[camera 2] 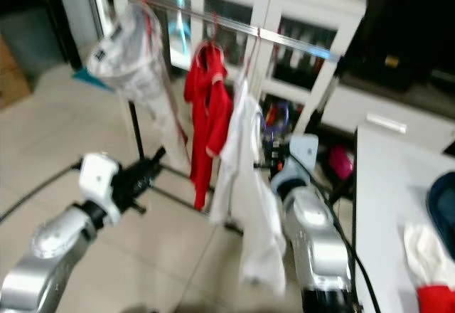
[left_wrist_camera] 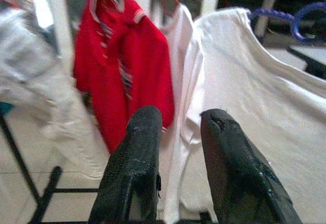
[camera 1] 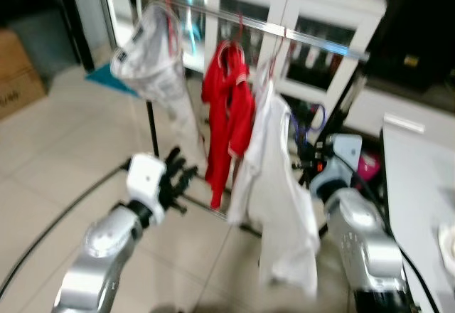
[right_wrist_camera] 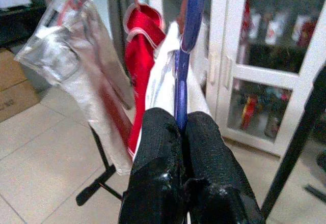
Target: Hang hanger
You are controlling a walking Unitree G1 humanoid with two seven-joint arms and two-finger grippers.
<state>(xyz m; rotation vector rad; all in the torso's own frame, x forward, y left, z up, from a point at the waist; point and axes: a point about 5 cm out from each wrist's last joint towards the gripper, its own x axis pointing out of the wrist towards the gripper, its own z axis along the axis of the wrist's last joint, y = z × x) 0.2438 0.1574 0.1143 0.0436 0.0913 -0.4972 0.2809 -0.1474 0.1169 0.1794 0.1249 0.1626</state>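
Right gripper (right_wrist_camera: 181, 132) clamps blue hanger (right_wrist_camera: 186, 40) — shirt apparently attached.

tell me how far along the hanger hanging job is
Done: a grey garment, a red shirt and a white one already hang on the rail.
In hand: the right gripper is shut on the blue hanger, which carries a white shirt below the rail.
Left: hooking it over the rail. The left gripper is open, holding nothing.

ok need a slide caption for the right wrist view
Right gripper shut on a blue hanger, facing the red shirt and white shirt.
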